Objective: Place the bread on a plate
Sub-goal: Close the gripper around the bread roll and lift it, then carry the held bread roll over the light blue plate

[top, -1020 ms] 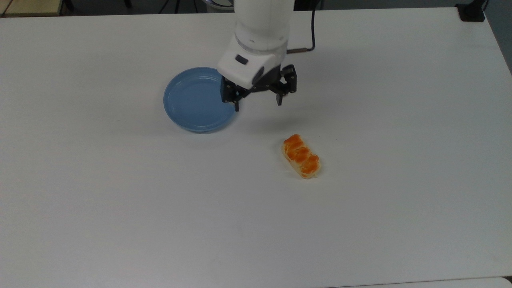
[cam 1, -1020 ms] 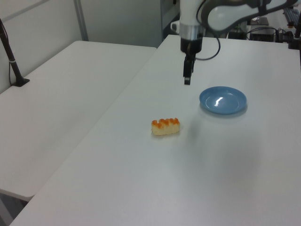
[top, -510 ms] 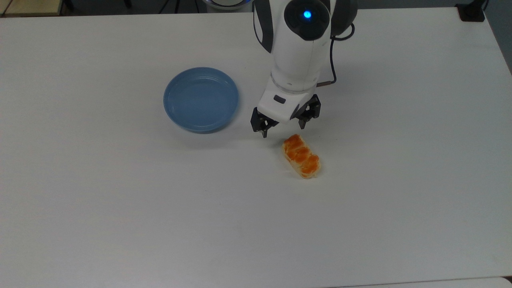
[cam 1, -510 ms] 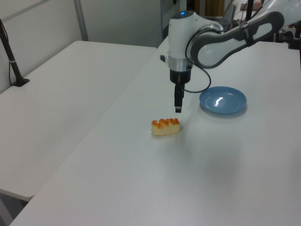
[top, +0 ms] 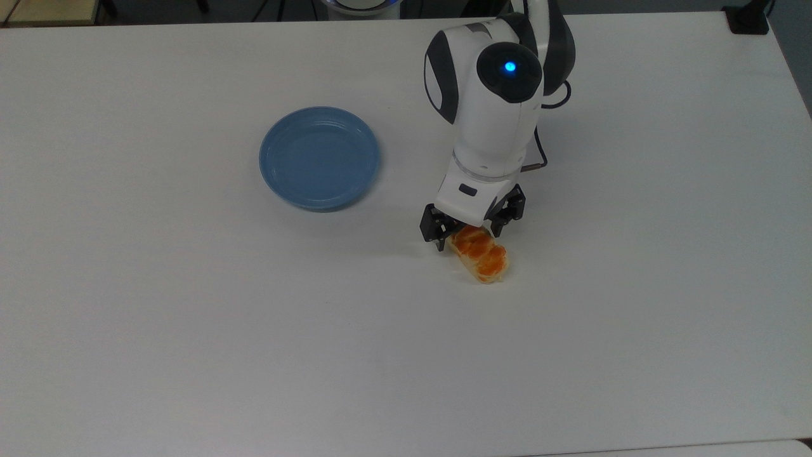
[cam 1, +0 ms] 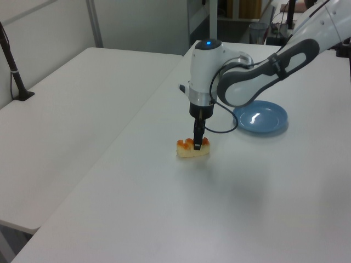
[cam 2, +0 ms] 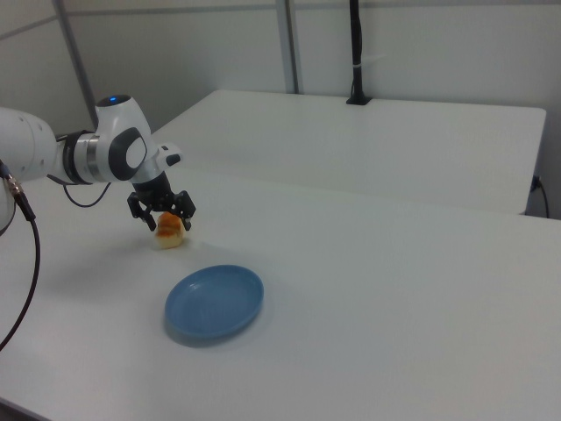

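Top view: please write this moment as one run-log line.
gripper: open, straddling bread end | bread: on table | plate: empty

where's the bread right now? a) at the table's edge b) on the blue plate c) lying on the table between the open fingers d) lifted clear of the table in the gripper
c: the bread lies on the white table with the open gripper lowered around one end of it, a finger on either side; the plate sits bare, apart from it.

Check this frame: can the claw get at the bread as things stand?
Probably yes. The open claw already straddles one end of the bread, a finger on each side, with nothing between them. The plate sits apart.
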Available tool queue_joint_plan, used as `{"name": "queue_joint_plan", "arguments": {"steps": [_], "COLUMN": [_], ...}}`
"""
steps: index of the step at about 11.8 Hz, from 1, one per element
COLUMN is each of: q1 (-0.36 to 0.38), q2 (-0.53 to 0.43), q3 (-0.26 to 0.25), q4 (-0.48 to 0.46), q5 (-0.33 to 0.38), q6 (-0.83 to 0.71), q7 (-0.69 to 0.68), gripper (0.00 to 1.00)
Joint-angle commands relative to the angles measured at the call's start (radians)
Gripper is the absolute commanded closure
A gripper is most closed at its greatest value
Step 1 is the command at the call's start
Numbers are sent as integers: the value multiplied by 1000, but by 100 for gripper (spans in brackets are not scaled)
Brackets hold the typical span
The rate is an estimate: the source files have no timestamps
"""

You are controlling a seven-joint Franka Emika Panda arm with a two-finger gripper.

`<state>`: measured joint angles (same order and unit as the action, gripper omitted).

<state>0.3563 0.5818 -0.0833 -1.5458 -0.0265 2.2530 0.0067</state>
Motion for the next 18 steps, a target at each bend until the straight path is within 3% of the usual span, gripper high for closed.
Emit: {"name": "queue_joint_plan", "arguments": {"steps": [1,2,3,4,5,9,11,13,16,18], "q1": [53,58,58,58,53,38,9,-28,-129,-155], "q2": [62,75,75,72,67,-11,-84,-176,-292,-338], "q3": [-42,-46,-46,-46,-46,-58,-62,-62,-62,-91], "q4": [50,55,55,55,55,41,12,-81,-222,-305], "q5": [2,0,-3,-1,-3,0,0,0,0,0], "q6": [42,52,57,56,56,34,-92,-183,-185,-182], "q7": [61,75,81,81,78,72,15,-59,-53,-47], "gripper": [0,9,29,56,71,74,74,73,72,71]}}
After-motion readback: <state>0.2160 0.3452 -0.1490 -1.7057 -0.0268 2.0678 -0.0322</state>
